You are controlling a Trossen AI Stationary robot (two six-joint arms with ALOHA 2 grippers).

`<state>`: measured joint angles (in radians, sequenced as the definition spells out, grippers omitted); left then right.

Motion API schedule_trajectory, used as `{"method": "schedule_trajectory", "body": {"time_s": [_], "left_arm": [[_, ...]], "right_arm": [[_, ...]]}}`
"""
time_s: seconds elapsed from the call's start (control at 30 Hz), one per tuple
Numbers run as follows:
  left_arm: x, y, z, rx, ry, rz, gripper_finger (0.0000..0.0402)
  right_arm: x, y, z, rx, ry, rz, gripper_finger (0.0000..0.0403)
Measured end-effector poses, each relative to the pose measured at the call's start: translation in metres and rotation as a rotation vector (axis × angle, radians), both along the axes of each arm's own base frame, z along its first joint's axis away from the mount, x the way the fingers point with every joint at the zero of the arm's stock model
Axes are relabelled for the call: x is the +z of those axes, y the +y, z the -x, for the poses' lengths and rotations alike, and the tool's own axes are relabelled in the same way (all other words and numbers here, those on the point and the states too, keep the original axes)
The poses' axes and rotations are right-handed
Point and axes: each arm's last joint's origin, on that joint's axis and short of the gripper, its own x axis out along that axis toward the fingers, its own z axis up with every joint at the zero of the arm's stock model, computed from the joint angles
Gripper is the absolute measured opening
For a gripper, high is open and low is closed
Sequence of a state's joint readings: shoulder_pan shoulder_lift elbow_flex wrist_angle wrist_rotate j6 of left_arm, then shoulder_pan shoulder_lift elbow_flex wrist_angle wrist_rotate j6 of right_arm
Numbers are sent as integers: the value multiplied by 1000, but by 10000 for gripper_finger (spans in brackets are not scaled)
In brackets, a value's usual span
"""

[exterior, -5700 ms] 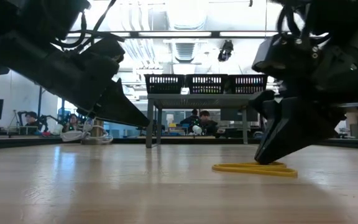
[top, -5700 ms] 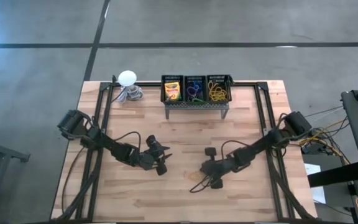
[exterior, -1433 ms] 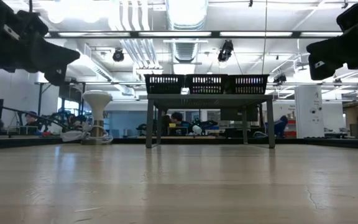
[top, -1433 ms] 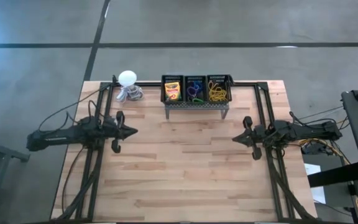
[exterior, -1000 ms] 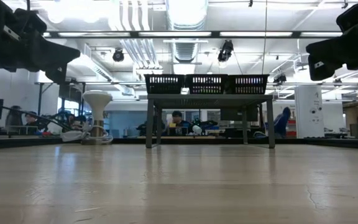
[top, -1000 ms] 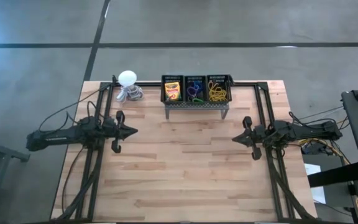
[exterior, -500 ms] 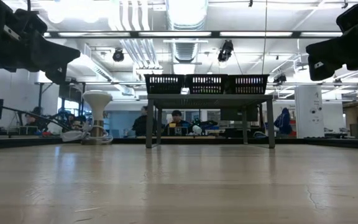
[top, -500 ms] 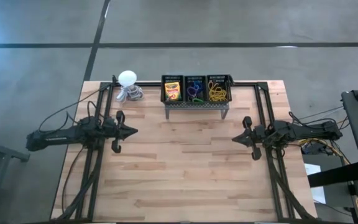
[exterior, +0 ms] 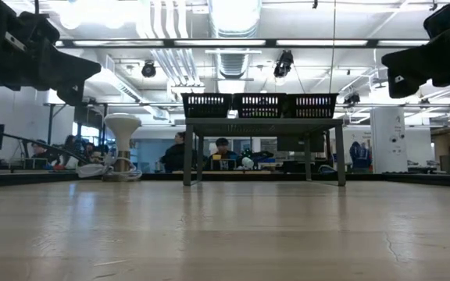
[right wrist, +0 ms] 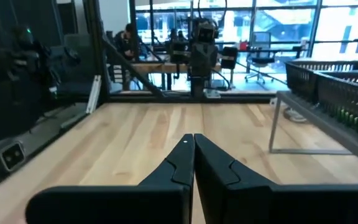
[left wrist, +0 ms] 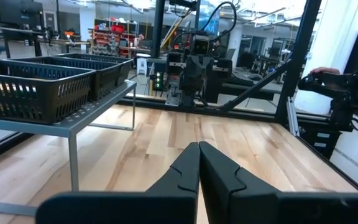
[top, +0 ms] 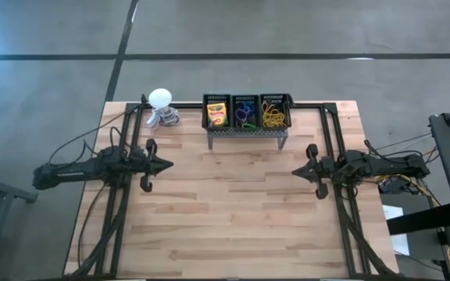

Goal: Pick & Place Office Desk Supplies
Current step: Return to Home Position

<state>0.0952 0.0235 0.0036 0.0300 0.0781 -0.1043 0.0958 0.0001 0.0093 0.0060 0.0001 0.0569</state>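
Both pairs of jaws are pressed together, empty; crayon boxes (top: 217,115) sit lengthwise front-to-back in the left bin (top: 216,97).

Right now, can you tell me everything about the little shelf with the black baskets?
The shelf is a small grey metal stand on thin legs. It stands upright at the back middle of the wooden table. Three black mesh bins sit side by side on top of it. The left bin holds a yellow crayon box, the middle bin holds purple and green rings, and the right bin holds yellow rubber bands. Only the table and the bins touch it.
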Motion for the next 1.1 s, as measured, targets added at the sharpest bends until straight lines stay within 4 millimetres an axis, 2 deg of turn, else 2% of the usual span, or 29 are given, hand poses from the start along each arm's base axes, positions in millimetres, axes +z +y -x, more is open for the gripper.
{"method": "schedule_trajectory", "body": {"time_s": [0.23,1.1], "left_arm": [[0,0,0,0,0,0,14],[0,0,0,0,0,0,14]], "right_arm": [[0,-1,0,-7,-13,140,8],[-1,0,-1,-6,-4,137,8]]}}
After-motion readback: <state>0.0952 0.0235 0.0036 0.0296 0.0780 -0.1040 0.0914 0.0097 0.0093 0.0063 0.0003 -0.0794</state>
